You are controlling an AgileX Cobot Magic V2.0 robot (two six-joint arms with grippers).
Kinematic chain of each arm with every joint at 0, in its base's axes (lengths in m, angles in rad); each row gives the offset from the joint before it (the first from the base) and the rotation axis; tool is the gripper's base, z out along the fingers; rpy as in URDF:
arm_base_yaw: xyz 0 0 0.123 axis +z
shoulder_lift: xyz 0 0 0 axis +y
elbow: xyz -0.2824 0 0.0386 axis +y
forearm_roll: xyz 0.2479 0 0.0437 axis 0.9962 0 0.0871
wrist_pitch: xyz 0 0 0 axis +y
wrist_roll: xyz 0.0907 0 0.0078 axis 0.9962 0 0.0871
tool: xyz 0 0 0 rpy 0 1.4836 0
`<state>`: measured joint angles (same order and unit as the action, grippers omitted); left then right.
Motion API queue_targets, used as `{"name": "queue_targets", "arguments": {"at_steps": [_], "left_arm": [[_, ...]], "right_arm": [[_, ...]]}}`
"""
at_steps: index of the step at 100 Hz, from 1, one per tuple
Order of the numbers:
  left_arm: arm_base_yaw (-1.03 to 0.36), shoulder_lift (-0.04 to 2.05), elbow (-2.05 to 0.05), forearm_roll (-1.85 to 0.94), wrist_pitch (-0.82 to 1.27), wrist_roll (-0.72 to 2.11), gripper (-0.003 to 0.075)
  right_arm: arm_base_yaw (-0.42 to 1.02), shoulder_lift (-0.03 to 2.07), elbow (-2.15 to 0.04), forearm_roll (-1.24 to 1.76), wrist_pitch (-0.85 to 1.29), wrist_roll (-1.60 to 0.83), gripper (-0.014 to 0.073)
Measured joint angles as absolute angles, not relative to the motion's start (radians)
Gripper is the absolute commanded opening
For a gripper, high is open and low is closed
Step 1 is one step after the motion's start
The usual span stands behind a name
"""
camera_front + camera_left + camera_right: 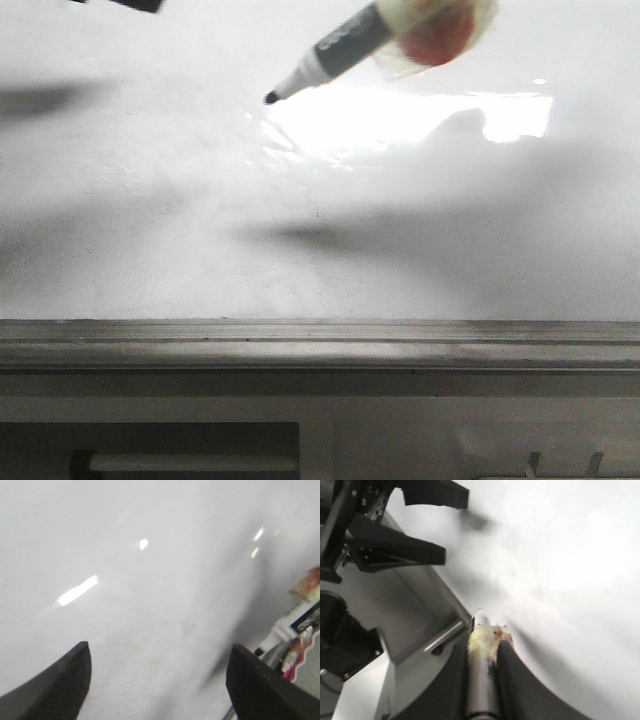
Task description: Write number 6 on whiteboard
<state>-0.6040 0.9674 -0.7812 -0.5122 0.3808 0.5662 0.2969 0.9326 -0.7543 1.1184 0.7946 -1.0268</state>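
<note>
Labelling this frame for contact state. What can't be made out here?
- Front view: the right gripper is cut off by the top edge; only the marker and its tape wrap show.
- Front view: whether the marker's tip touches the whiteboard: glare, no side view.
- Right wrist view: tip hidden by the marker body.
- No ink visible.

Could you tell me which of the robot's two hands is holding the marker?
The right hand: it grips the grey marker, while the left hand is open and empty.
</note>
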Motion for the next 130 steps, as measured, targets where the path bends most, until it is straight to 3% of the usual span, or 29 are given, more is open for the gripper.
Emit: {"name": "queue_targets", "arguments": {"at_steps": [24, 56, 93, 130], "left_arm": [[-0.512, 0.790, -0.577, -0.639, 0.202, 0.564, 0.0501], [-0.510, 0.704, -0.470, -0.713, 0.104, 0.564, 0.0501], [-0.510, 0.704, -0.468, -0.715, 0.093, 0.564, 0.0501], [-0.510, 0.704, -0.468, -0.716, 0.090, 0.564, 0.0501]], "right_arm": [[0.297, 0.715, -0.575, 1.115, 0.506, -1.027, -0.0044], [0.297, 0.762, -0.550, 1.123, 0.324, -1.029, -0.0044], [0.302, 0.907, -0.559, 0.992, 0.593, -0.949, -0.0043], [0.272, 0.793, -0.559, 0.927, 0.502, -0.873, -0.0045]]}}
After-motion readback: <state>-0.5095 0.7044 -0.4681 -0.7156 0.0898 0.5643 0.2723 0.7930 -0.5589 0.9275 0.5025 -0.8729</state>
